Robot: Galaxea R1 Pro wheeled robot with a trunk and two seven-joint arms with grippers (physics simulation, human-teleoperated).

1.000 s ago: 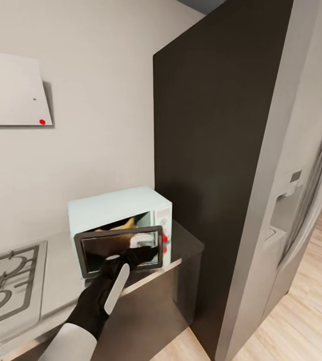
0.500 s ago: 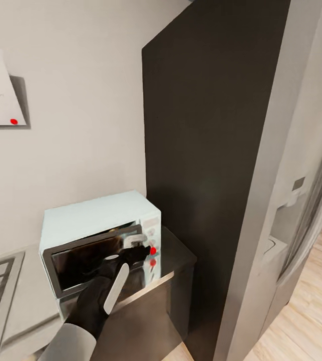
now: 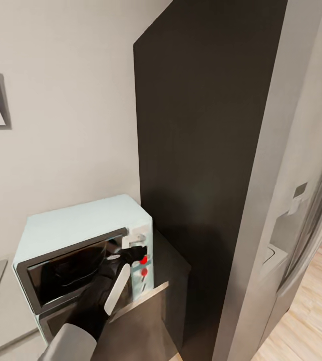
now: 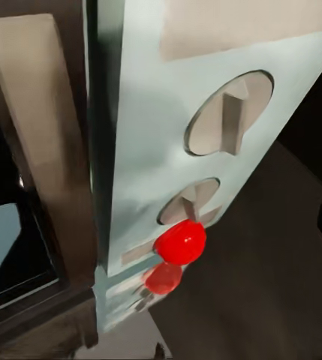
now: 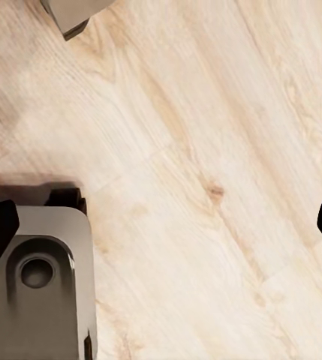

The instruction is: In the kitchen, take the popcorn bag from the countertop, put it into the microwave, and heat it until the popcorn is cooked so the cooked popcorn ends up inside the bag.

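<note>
Where left gripper [image 3: 134, 249] reaches (closely), microwave [image 3: 80, 228].

no readable text, panel perhaps unmarked

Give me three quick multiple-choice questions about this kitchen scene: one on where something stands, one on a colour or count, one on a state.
1. What stands right beside the microwave, on the side of its control panel?
A. a tall dark cabinet panel
B. a window
C. a sink

2. How many white knobs are on the microwave's control panel?
A. one
B. two
C. four

3. How is the microwave door now?
A. wide open
B. taken off
C. shut or nearly shut against the front

Answers:
1. A: in the head view the dark cabinet panel rises right beside the microwave.
2. B: the left wrist view shows an upper knob and a lower knob above the red light.
3. C: the dark glass door lies along the front, with the left gripper at its handle side.
</note>
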